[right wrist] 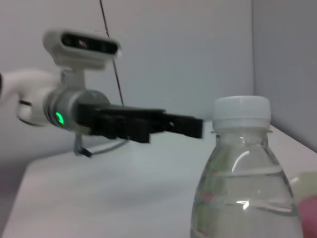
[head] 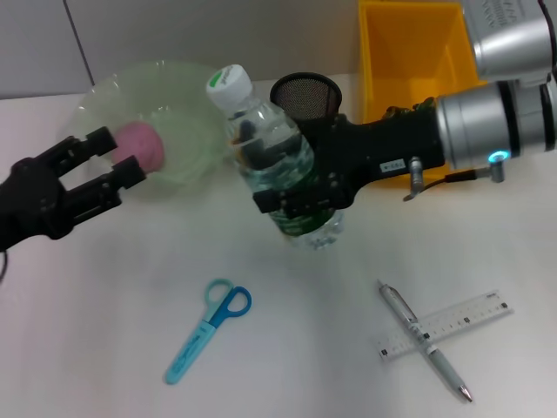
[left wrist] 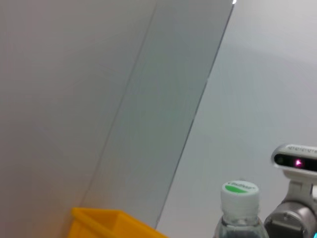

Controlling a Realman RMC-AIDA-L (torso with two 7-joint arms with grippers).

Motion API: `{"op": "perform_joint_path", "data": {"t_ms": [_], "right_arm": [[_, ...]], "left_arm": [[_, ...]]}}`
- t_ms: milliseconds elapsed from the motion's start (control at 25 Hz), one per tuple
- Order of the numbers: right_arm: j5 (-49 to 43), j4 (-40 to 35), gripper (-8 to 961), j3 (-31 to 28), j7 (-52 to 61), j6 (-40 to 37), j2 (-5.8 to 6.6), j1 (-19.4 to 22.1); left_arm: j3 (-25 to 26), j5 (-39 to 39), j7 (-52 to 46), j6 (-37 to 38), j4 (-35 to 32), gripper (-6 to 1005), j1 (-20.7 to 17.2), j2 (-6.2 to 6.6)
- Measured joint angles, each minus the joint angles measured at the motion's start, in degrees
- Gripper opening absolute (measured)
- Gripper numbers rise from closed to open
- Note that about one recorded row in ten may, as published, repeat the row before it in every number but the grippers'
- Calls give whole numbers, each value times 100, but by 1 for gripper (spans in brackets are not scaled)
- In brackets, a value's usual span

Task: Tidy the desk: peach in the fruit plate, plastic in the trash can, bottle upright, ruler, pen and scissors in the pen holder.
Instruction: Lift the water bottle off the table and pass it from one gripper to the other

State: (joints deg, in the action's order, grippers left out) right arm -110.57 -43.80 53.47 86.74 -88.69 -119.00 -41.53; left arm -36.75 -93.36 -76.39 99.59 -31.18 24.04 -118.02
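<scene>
My right gripper point(head: 265, 170) is shut on the clear water bottle point(head: 277, 161), which stands nearly upright with its base on the table and its white cap point(left wrist: 239, 193) up. The bottle point(right wrist: 242, 178) is at the lower right of the right wrist view. The pink peach point(head: 141, 144) lies in the green translucent fruit plate point(head: 187, 96) at the back left. My left gripper point(head: 115, 157) is open, its tips at the plate's near rim beside the peach. Blue scissors point(head: 209, 329) lie front centre. A pen point(head: 426, 341) lies across a clear ruler point(head: 448, 324) front right. The black mesh pen holder point(head: 306, 94) stands behind the bottle. The plastic is out of view.
A yellow trash can point(head: 418, 61) stands at the back right, behind my right arm. The wall runs along the table's far edge. In the right wrist view the left gripper point(right wrist: 143, 124) shows farther off.
</scene>
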Motion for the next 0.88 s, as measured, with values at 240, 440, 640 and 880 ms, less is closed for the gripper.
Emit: {"op": "perform_joint_path", "data": {"t_ms": [240,440,640,880], "right_arm": [[166,394,737,90,-213,17,-16,-49],[256,569,739,90,-337,25,-27,-63],[391,778,741,97,-525,26,-33,-68],[418,945,743,97,-670,42,-35,-78]], "left_arm": [[-11,-6,170,8,233,810,227,-19],[-37,21,332,4,454,810,362,-34],[-69,27,360,25,546,810,482,-56],[-71,32,362,34,664,810,576,-73]]}}
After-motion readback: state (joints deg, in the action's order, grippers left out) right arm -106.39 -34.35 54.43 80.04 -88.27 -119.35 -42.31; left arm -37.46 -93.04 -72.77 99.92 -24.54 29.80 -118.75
